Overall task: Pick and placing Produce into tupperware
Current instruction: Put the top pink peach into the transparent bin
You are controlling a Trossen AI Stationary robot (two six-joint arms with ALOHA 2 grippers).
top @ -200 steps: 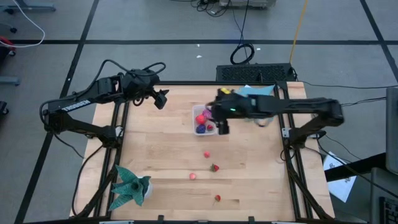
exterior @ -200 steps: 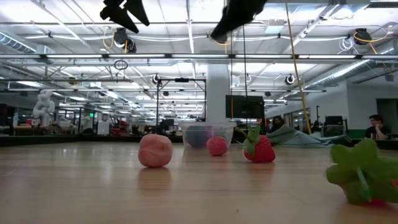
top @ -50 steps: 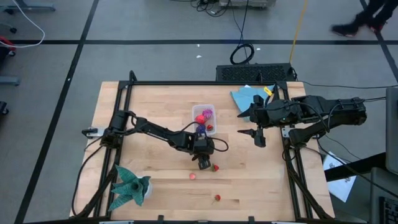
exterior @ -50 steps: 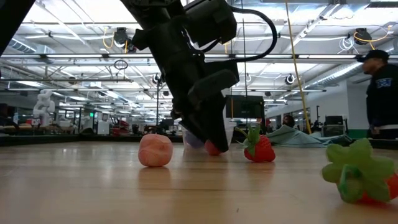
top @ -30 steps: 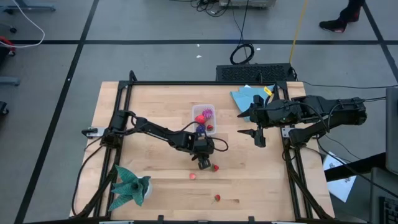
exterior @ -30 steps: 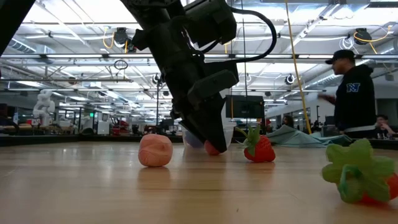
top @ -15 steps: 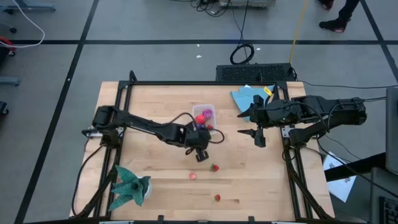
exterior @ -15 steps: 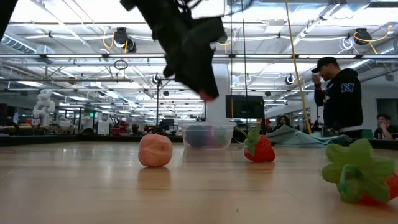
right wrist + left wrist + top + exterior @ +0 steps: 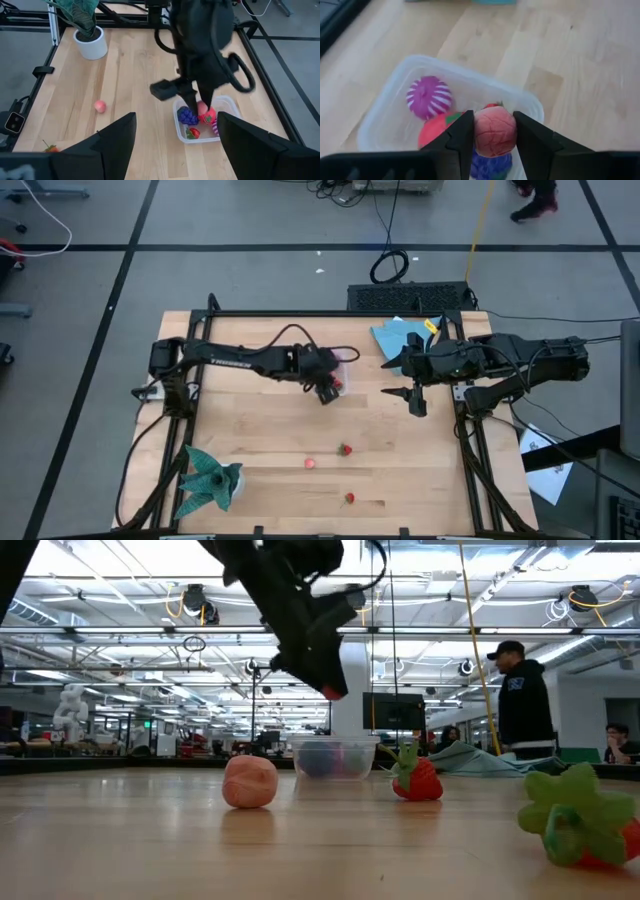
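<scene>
Fruit first: I see the left gripper (image 9: 494, 131) clenched on a pink ball-shaped fruit (image 9: 494, 131), held in the air directly above the tupperware (image 9: 387, 111). From overhead the left gripper (image 9: 327, 388) sits just past the table's centre toward twelve o'clock, covering the tub. Inside the tupperware I count a purple striped fruit (image 9: 429, 96), a red fruit (image 9: 436, 135), a dark purple one (image 9: 490, 164) and a small red piece (image 9: 491, 105). My right gripper (image 9: 415, 400) hangs at three o'clock, well apart from the tub, fingers spread wide and holding nothing. On the table toward six o'clock lie a pink fruit (image 9: 310, 463) and two strawberries (image 9: 345, 449) (image 9: 349, 498), each apart from the others.
</scene>
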